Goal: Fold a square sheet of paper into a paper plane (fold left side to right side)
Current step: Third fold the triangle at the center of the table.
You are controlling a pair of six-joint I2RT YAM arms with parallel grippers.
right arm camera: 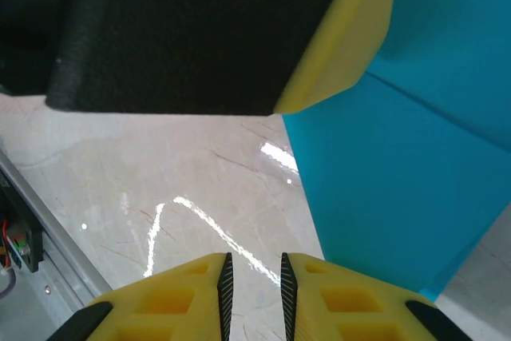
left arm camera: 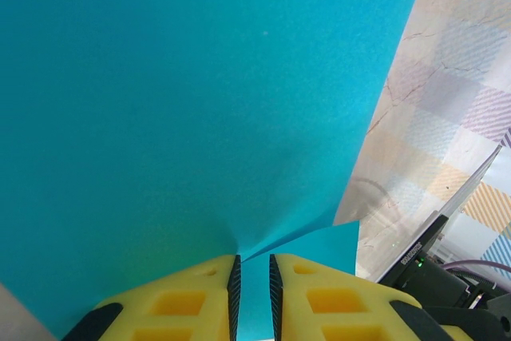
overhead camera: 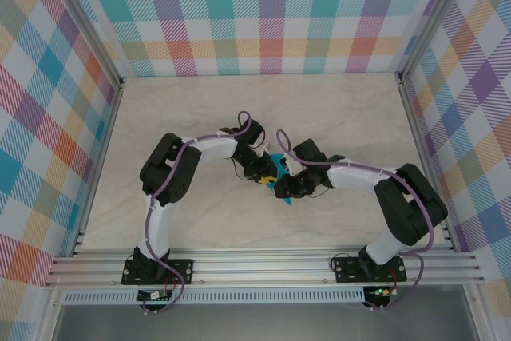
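Two black-and-white robot arms meet at the middle of your pale marble-look table [overhead camera: 239, 109], and the thin, matte turquoise-blue sheet of paper [overhead camera: 277, 167] sits between their tips, partly covered by them from above; your left gripper [overhead camera: 262, 173] comes in from the left and your right gripper [overhead camera: 286, 185] from the right, the two almost touching over the sheet. On the left wrist camera, the left gripper [left arm camera: 252, 259] is part open over the paper: the turquoise-blue sheet of paper [left arm camera: 200, 101] runs down into the narrow slot between the yellow fingers [left arm camera: 192, 301], its wrinkles converge there, and a smaller layer pokes out just right of the gap; the sheet rises away from the fingers and blocks most of what lies beyond, with a strip of table [left arm camera: 415, 117] along its right edge. On the right wrist camera, the right gripper [right arm camera: 254, 257] has its jaws close together with a slim gap; you see bare glossy table [right arm camera: 200, 165] through that gap and nothing between the pads, so it is grasping nothing. The paper [right arm camera: 415, 189] lies just to the right of those fingers, showing one straight layered edge across it, and a black-and-yellow finger [right arm camera: 343, 53] of the other gripper hangs above. Plaid walls [overhead camera: 263, 13] enclose the table on three sides.
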